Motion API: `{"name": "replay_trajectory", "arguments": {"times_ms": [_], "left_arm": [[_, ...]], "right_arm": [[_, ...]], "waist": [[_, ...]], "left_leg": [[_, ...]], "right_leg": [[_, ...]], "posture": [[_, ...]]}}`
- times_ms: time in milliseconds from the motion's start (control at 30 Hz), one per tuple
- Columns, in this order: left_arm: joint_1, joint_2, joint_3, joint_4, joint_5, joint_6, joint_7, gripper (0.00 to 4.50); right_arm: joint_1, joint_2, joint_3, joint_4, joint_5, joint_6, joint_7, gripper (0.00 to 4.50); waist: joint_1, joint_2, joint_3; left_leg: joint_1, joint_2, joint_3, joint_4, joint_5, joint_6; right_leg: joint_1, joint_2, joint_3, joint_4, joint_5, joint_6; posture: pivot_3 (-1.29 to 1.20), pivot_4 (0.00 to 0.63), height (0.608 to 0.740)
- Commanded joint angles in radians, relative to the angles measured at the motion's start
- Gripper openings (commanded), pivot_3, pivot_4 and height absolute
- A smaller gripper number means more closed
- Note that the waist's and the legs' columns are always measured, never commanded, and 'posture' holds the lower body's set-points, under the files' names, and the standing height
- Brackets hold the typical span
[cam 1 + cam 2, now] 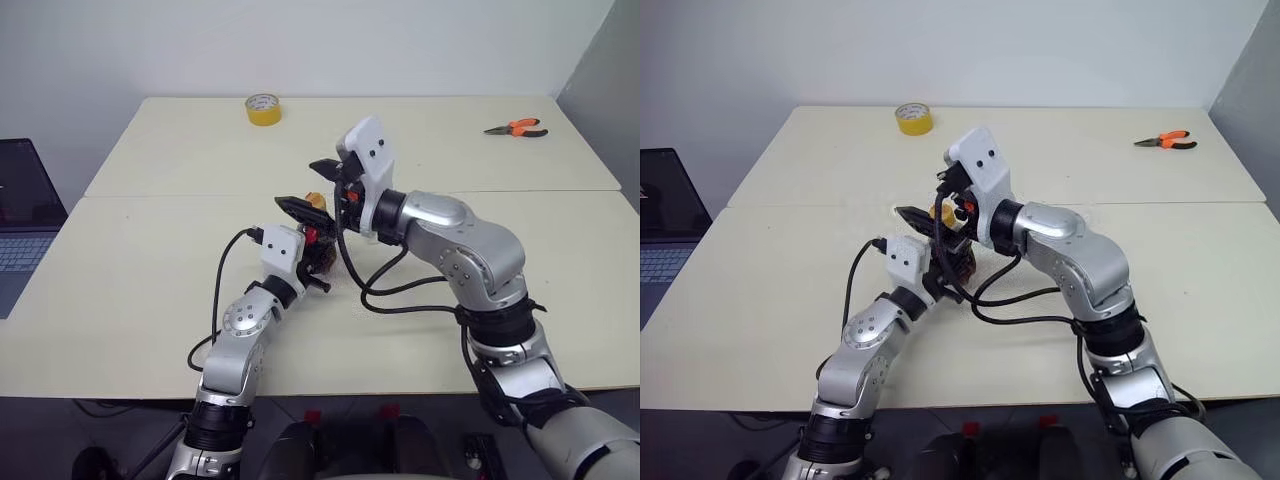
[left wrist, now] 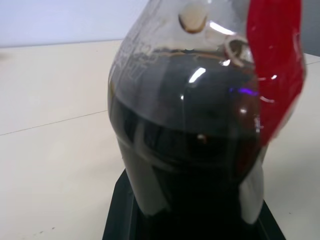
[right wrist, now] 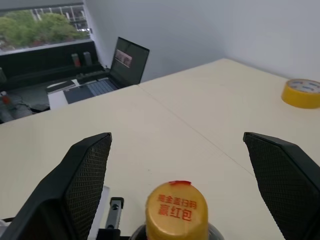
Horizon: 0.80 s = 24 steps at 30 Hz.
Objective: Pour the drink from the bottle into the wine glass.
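We see the left gripper point(image 1: 300, 225) pinching the bottle point(image 2: 195, 125) of dark drink point(image 2: 190, 150) near the middle of the table point(image 1: 150, 290). Just beyond, the right gripper point(image 3: 187, 175) hangs spread wide over the yellow cap point(image 3: 176, 210). Farther off lie tape point(image 1: 263, 108) and pliers point(image 1: 518, 128).

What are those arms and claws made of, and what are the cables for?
I can't tell the material or purpose. Both arms are silver-grey rounded segments with black joints. Each wrist carries a white block, from which black cables loop back. The right gripper has two black fingers with a fine mesh texture; the left gripper has black fingers too.
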Motion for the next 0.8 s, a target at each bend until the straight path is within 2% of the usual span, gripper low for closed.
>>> {"name": "replay_trajectory", "arguments": {"times_ms": [33, 233, 400, 800], "left_arm": [[-0.012, -0.006, 0.001, -0.037, 0.0, -0.026, 0.006, 0.64], [-0.009, -0.009, 0.001, -0.038, 0.002, -0.027, 0.006, 0.64], [-0.007, -0.009, 0.004, -0.037, 0.003, -0.029, 0.007, 0.64], [-0.018, -0.005, 0.007, -0.038, -0.001, -0.02, 0.004, 0.64]], "right_arm": [[-0.036, 0.037, 0.007, 0.008, -0.032, 0.004, -0.048, 4.5], [-0.038, 0.064, 0.005, 0.034, -0.06, 0.003, -0.071, 4.5], [-0.046, 0.076, -0.062, 0.068, -0.057, 0.003, -0.099, 4.5], [0.006, -0.002, -0.106, 0.055, -0.069, 0.005, -0.086, 4.5]], "waist": [[-0.004, 0.0, 0.0], [-0.007, 0.0, 0.0], [-0.007, 0.0, 0.0], [-0.01, 0.0, 0.0]], "left_leg": [[0.0, 0.0, 0.0, 0.0, 0.0, 0.0], [0.0, 0.0, 0.0, -0.001, 0.0, 0.0], [0.0, 0.0, 0.0, -0.001, 0.0, 0.0], [0.0, 0.0, 0.0, -0.001, 0.0, 0.0]], "right_leg": [[0.0, 0.0, 0.0, 0.0, 0.0, 0.0], [0.0, 0.0, 0.0, 0.0, 0.0, 0.0], [0.0, 0.0, 0.0, 0.0, 0.0, 0.0], [0.0, 0.0, 0.0, 0.0, 0.0, 0.0]], "posture": [[0.0, 0.15, 0.74], [0.0, 0.15, 0.74], [0.0, 0.15, 0.74], [0.0, 0.15, 0.74]]}}
